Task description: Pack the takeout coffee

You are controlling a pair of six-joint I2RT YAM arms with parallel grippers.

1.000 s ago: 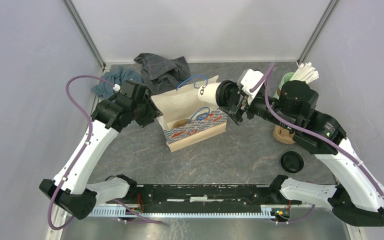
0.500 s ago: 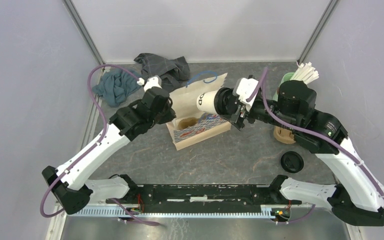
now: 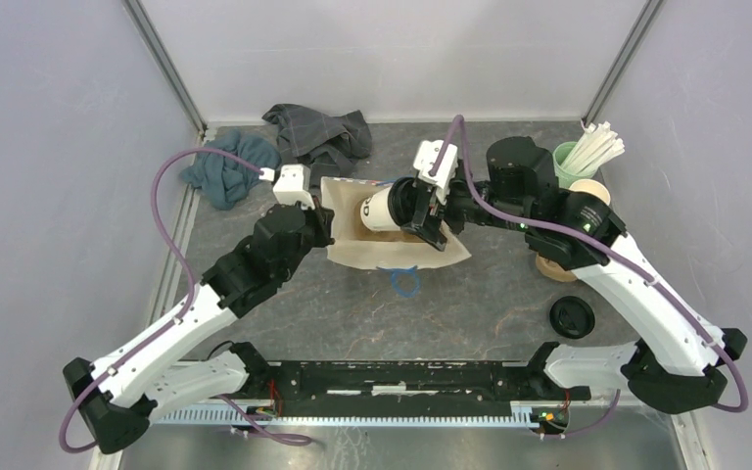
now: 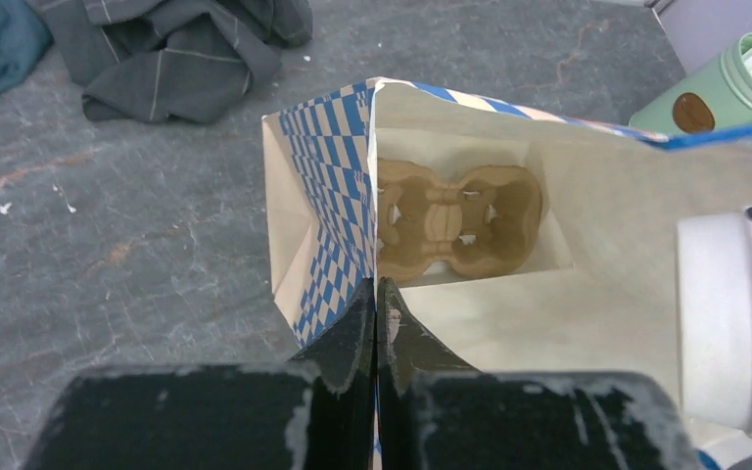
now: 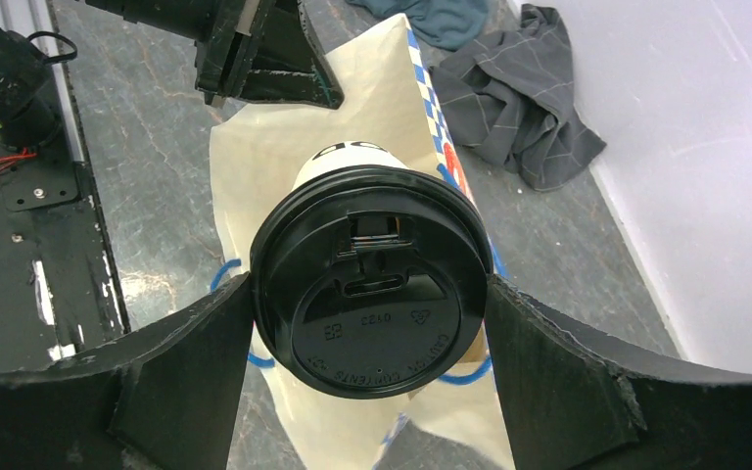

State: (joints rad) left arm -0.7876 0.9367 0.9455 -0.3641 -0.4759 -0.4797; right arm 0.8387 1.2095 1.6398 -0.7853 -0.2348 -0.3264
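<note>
Grey table [image 3: 304,313]: bag [image 3: 377,255], cloth [image 3: 318,132], loose lid [image 3: 572,317]

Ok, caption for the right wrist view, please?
Right gripper holds the lidded takeout coffee at the mouth of the paper bag; left gripper pinches its edge.

Lighting is even and diffuse, apparently from overhead; all three views are well exposed. Only soft, short shadows are cast on the table [image 3: 470,294] beneath both arms. No hard glare is seen: a dull sheen is picked up on the lid of the takeout coffee [image 5: 367,333] in the right gripper [image 5: 369,289]. The paper bag [image 4: 587,225] ahead of the left gripper [image 4: 375,299] is rendered sharp, its inside slightly shaded. Gripper bodies at the bottom edges are dark, soft and out of focus. Mild wide-angle stretch is noted at wrist-view borders.
</note>
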